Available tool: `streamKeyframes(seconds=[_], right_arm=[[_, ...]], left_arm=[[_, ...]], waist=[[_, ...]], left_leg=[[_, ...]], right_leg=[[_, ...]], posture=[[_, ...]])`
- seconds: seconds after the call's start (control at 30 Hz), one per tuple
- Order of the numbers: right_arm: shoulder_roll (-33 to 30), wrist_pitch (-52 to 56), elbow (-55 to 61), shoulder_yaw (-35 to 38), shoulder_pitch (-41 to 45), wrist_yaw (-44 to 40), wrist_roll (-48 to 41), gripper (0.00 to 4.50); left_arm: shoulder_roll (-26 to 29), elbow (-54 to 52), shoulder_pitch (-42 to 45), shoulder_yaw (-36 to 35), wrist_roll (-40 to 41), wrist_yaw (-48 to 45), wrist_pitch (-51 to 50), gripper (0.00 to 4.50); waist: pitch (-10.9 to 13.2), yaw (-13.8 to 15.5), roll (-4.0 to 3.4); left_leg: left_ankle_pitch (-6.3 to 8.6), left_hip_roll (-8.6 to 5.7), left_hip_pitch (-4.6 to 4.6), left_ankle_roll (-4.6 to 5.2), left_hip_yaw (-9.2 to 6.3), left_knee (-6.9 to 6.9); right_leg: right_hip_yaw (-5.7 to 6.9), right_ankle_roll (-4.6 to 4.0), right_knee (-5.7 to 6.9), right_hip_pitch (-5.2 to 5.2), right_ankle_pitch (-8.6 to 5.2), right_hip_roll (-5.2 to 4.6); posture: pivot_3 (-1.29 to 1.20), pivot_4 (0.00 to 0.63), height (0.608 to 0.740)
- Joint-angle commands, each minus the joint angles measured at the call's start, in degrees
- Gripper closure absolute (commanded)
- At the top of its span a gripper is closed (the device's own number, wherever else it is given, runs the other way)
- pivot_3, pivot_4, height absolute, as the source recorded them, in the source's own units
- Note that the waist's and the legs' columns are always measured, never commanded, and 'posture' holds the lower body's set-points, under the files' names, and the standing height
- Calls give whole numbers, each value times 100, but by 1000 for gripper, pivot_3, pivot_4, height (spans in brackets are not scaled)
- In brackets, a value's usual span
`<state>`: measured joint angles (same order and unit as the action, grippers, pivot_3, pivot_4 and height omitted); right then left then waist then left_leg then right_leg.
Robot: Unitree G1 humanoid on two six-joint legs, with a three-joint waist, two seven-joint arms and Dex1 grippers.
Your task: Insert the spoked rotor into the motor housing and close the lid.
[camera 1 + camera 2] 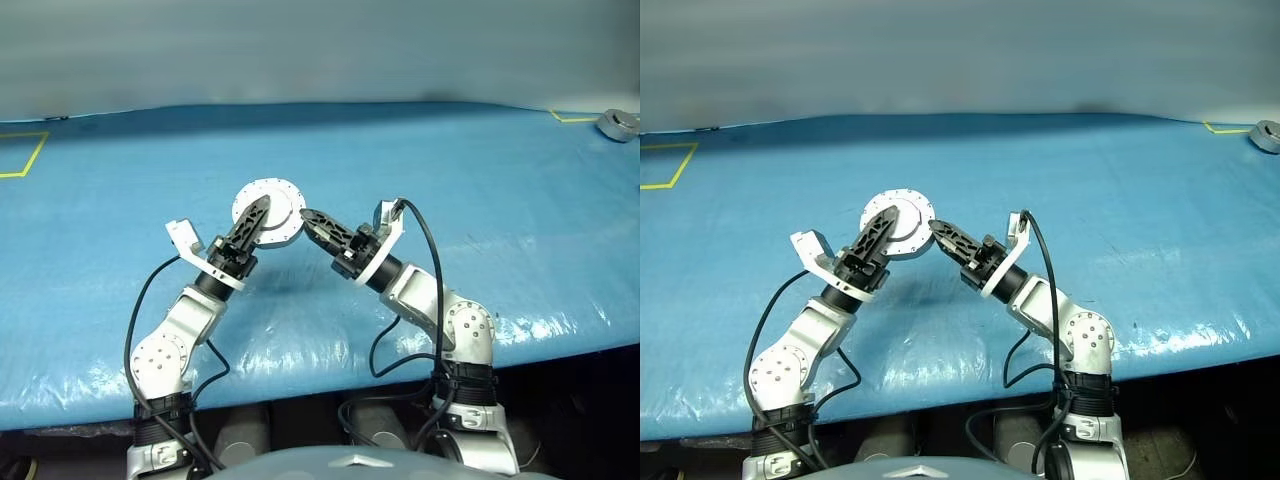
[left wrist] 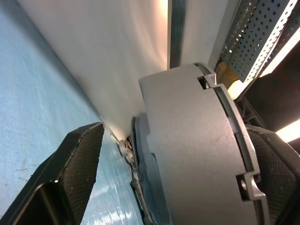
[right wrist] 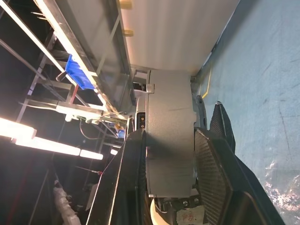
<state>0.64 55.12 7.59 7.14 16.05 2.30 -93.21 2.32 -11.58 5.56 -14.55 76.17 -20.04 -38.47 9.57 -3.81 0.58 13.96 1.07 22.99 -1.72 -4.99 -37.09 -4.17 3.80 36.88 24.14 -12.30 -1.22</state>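
Note:
The motor housing and the lid show as one squat silver-grey drum (image 1: 272, 200) held up above the blue table, a light-grey face with a ring of small holes turned toward the head camera. A seam (image 2: 224, 117) runs around its rim between the two halves; which half is the lid I cannot tell. My right gripper (image 1: 305, 216) is shut on the drum's rim, one pad on each flat side (image 3: 171, 164). My left gripper (image 1: 262, 208) is open and straddles the drum, with a gap showing beside one finger (image 2: 79, 164). The spoked rotor is hidden.
The blue sheet-covered table (image 1: 450, 180) stretches wide around both arms. A small silver round part (image 1: 618, 123) lies at its far right corner beside yellow tape. A yellow tape square (image 1: 22, 155) marks the far left. The table's front edge runs just before my arms.

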Motion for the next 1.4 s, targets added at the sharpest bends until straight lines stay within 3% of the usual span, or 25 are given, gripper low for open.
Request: streamKeyframes(seconds=[0.03, 0.07, 0.27, 0.3, 0.5, 0.63, 0.9, 1.17, 1.4], right_arm=[[41, -87, 415, -56, 188, -351, -394, 3341], [30, -97, 417, -69, 190, -360, -380, 3341], [1, -159, 414, -128, 193, -394, -350, 3341], [-6, -170, 415, -137, 198, -407, -342, 3341], [-31, -213, 355, -191, 229, -410, -234, 3341], [-172, -240, 386, -333, 222, -664, 323, 3341], [-67, -746, 362, -430, 320, -852, 1366, 726], [-50, -992, 205, -417, 371, -852, 2155, 726], [4, -859, 291, -456, 198, -813, 2375, 726]], left_arm=[[13, -125, 22, 34, 4, -141, 34, 36], [8, -147, 12, 46, 1, -207, 49, 36], [35, -217, -34, 92, 70, -505, 27, 1878], [43, -215, -34, 98, 91, -487, 11, 1934], [80, -119, -1, 120, 174, -225, -94, 1934], [-17, -93, 48, 27, 161, -77, 64, 1934], [-97, 76, 281, -385, -152, 355, 716, 1934], [-46, 859, 896, -1289, -1136, 1176, 2176, 1934], [485, 2721, 1805, -1972, -2366, 2154, 3277, 1934]], waist=[[0, 0, 0], [0, 0, 0], [0, -3, 0], [0, -2, 0], [0, 3, 0], [0, 3, 0], [0, 3, 0], [2, 43, 4], [1, 41, 8]], left_leg=[[0, 0, 0, 0, 0, 0], [0, 0, 0, 0, 0, 1], [0, 0, 0, 0, 0, 3], [0, 0, 0, 0, 0, 3], [0, 0, 0, 0, 0, 0], [0, 0, 0, 0, 0, 1], [0, 1, -1, 0, 0, 1], [0, -3, 1, 0, 0, 2], [0, -4, 1, -1, -2, 2]], right_leg=[[0, 0, 0, 0, 0, 0], [0, 0, 0, 0, 1, 0], [1, 2, -1, 0, 6, 0], [0, 2, -1, 1, 6, 0], [-1, 4, -1, 0, 6, 0], [-1, 6, -1, 0, 7, 0], [0, 8, 0, 0, 7, 2], [-1, -2, -7, -1, 21, -1], [-1, 0, -7, -2, 23, 0]], posture=[[0, 150, 740], [0, 150, 740], [0, 150, 740], [0, 150, 740], [0, 150, 740], [0, 150, 740], [0, 150, 740], [0, 150, 740], [0, 150, 740]])
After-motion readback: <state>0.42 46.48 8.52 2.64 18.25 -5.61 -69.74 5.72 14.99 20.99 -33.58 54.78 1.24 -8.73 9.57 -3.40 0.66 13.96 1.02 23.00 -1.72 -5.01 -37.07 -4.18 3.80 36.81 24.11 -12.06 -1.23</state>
